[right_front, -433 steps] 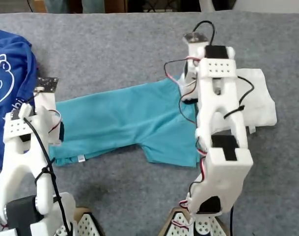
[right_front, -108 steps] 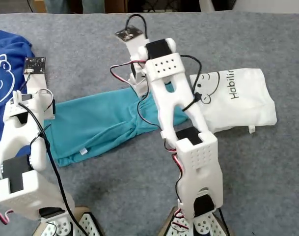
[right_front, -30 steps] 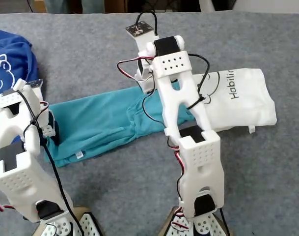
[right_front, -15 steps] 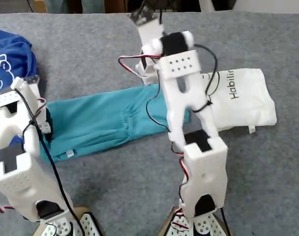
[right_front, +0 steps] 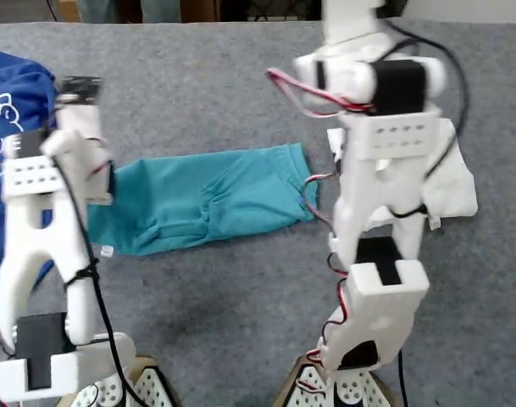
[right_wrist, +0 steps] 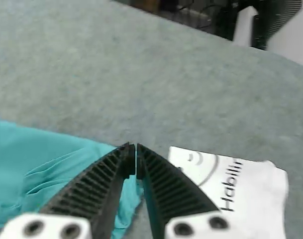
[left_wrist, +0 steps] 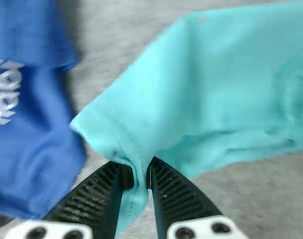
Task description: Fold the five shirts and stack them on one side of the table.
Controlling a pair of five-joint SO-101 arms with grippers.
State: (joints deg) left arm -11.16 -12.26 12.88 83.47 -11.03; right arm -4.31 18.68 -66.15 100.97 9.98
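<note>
A teal shirt (right_front: 207,199) lies folded into a long band across the middle of the grey table. My left gripper (left_wrist: 137,172) is shut on its hem at the left end (right_front: 105,188), holding that edge slightly off the cloth. Beside it lies the blue shirt (left_wrist: 27,124), seen at the table's far left (right_front: 12,110). My right gripper (right_wrist: 132,148) is shut with nothing in it, held high above the teal shirt's (right_wrist: 37,164) right end. A folded white shirt (right_front: 457,182) lies on the right, partly under the right arm (right_front: 385,127).
The table is covered with grey felt (right_front: 198,102). Both arm bases stand at the near edge (right_front: 325,390). Dark room clutter shows beyond the far edge (right_wrist: 211,20).
The right arm has risen and swung right, off the teal shirt. The left arm has stretched forward with the hem, and the shirt now lies shorter and farther from the white one.
</note>
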